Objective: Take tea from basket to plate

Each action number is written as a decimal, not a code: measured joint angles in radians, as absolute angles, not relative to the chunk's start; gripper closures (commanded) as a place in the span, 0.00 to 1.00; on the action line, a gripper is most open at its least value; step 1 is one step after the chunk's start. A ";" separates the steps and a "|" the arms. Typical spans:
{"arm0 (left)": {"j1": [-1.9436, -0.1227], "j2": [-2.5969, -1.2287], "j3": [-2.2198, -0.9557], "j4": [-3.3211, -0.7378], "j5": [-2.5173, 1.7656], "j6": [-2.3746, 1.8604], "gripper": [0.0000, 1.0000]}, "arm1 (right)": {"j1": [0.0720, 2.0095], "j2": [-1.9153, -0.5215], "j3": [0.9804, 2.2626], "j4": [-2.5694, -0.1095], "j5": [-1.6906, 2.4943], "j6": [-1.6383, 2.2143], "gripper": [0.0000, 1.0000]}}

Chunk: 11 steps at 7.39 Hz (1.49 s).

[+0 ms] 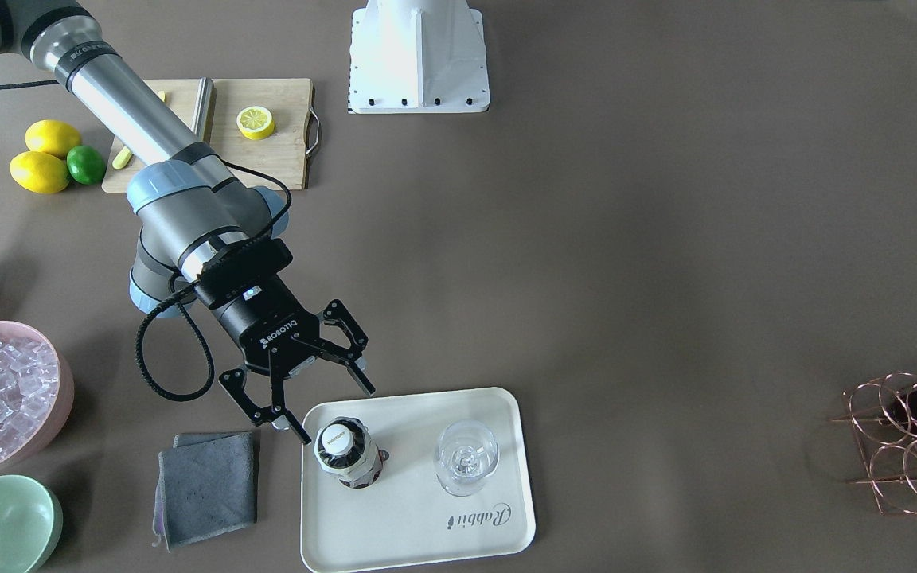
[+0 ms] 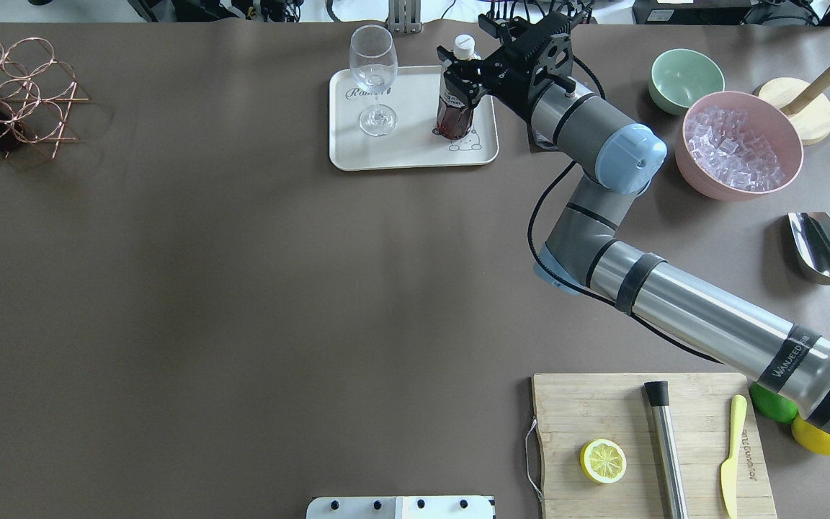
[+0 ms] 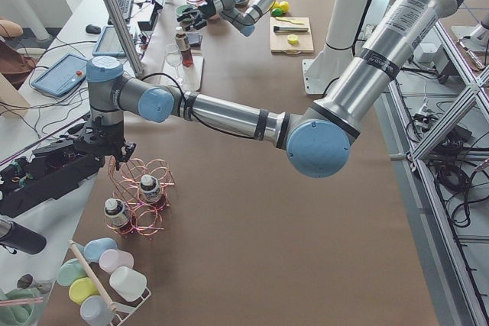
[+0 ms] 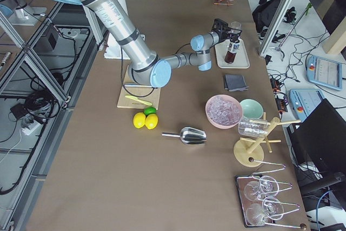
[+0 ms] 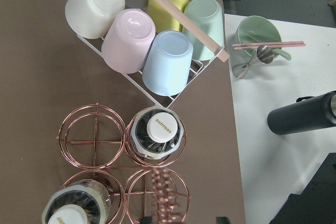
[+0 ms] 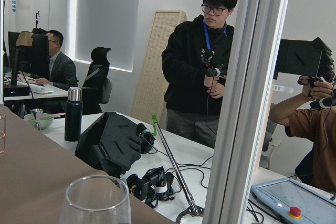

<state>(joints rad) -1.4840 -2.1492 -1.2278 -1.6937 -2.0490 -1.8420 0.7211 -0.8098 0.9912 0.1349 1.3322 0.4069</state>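
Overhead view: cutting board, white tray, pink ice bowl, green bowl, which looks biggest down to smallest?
Cutting board, white tray, pink ice bowl, green bowl. The board lies nearest the camera, which flatters it.

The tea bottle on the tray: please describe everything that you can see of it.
The tea bottle is small, clear plastic, with dark reddish-brown liquid, a white screw cap and a printed label. It stands upright on the cream plate, apart from the wine glass. The right gripper is open close beside it; its fingers seem not to press it.
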 measured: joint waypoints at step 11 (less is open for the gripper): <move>-1.591 -1.607 -1.764 -1.526 -2.331 -0.931 0.02 | 1.018 -0.936 1.172 -0.282 2.259 0.288 0.01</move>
<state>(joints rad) -1.5914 -1.6066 -1.7643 -1.5259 -2.3306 -0.9313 1.0180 -0.9362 1.1718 -0.2819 2.2588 0.2878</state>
